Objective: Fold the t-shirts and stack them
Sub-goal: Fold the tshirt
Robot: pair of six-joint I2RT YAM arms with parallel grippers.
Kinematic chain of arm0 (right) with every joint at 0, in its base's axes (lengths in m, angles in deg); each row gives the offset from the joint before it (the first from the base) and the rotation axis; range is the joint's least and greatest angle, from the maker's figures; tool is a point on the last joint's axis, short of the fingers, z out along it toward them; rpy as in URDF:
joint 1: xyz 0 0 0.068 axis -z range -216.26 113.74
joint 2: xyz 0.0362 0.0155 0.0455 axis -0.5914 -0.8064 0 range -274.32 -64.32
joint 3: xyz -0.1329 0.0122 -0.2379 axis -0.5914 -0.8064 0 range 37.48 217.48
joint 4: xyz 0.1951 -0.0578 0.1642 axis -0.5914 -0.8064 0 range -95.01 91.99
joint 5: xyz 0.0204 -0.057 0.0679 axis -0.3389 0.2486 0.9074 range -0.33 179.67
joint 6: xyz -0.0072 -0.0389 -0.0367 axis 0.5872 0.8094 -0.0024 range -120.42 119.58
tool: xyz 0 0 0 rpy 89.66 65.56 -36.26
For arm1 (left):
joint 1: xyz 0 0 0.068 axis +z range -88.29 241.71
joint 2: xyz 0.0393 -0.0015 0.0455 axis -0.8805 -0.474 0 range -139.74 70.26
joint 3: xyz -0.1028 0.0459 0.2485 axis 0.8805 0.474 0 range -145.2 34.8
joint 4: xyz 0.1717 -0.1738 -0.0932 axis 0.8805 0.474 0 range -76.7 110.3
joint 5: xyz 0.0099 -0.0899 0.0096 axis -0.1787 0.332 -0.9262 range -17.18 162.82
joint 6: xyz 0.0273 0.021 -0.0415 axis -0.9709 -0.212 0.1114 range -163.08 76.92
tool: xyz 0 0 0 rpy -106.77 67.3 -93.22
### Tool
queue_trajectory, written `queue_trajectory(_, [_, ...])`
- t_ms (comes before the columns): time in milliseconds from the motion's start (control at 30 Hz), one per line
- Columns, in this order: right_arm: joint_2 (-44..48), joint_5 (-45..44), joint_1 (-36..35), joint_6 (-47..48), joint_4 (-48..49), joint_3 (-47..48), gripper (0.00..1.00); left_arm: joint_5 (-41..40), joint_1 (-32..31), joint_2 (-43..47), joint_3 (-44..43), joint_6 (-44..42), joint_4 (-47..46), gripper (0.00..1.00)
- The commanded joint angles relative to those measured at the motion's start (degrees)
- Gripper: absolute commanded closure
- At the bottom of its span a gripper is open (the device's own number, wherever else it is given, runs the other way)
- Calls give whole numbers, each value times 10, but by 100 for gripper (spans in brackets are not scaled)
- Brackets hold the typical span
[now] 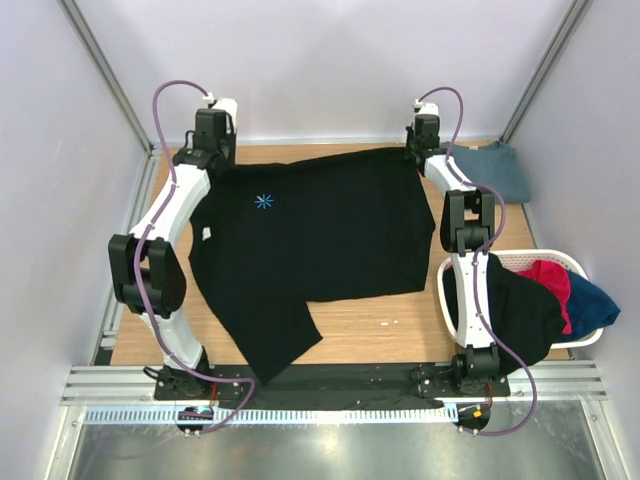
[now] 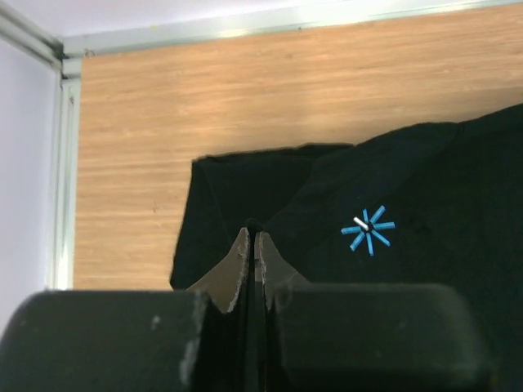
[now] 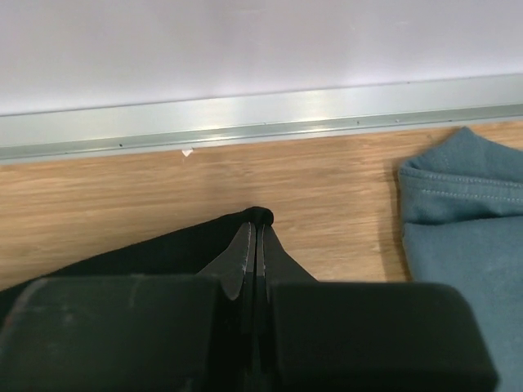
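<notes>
Wooden desk (image 1: 400, 325) with pale walls around it, and a big black t-shirt (image 1: 320, 230) is spread across most of it, while a white basket (image 1: 585, 268) at the right holds another black shirt (image 1: 520, 310), a magenta-red shirt (image 1: 548, 280) and a blue shirt (image 1: 592, 300). A slate-blue shirt (image 1: 495, 168) lies in the far right corner. The left jaws and right jaws are each clenched on a far corner of the black t-shirt, its tiny light-blue starburst (image 1: 264, 201) near the left pinch.
</notes>
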Motion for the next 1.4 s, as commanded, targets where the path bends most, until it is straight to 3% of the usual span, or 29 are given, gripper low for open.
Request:
queue_trajectory(0, [71,-7,8,10,25,-17,99,-20,-12,29,16,36,35,100])
queue_trajectory(500, [116,5,16,21,3,-72,99,-59,-52,76,71,102,140,100])
queue_trajectory(800, [143,6,16,22,-16,-107,99,-119,-52,97,50,25,178,100])
queue_trajectory(1367, [186,2,15,22,-60,-161,99,-116,-64,98,62,31,225,100])
